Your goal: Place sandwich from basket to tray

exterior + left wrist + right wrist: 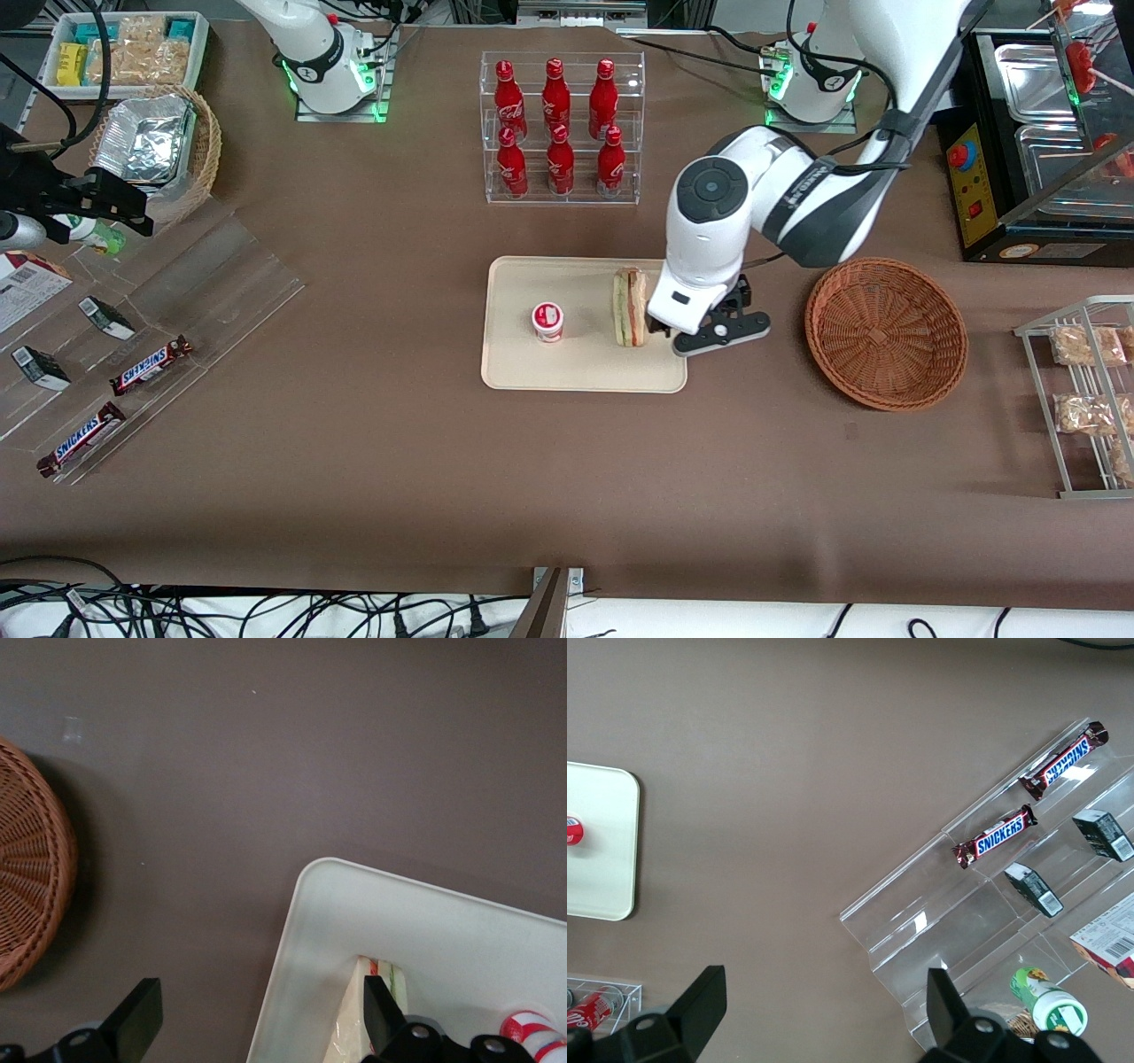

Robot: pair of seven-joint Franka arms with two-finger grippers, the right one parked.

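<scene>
The wedge sandwich [630, 307] stands on edge on the beige tray [514, 354], at the tray's end nearer the working arm. In the left wrist view the sandwich [353, 1028] shows its white bread and a strip of red and green filling, on the tray [425, 921]. My left gripper [684, 335] hangs high over that tray edge, open [257, 992], its fingers spread wide. One finger [379, 1010] is right beside the sandwich, the other [137, 1017] is over bare table. The round reddish-brown basket [886, 332] sits empty, toward the working arm's end [27, 868].
A small red-and-white cup [547, 321] stands on the tray beside the sandwich. A clear rack of red bottles [560, 128] stands farther from the front camera. A clear shelf with Snickers bars [151, 365] lies toward the parked arm's end. A wire rack of snack packets [1085, 390] lies toward the working arm's end.
</scene>
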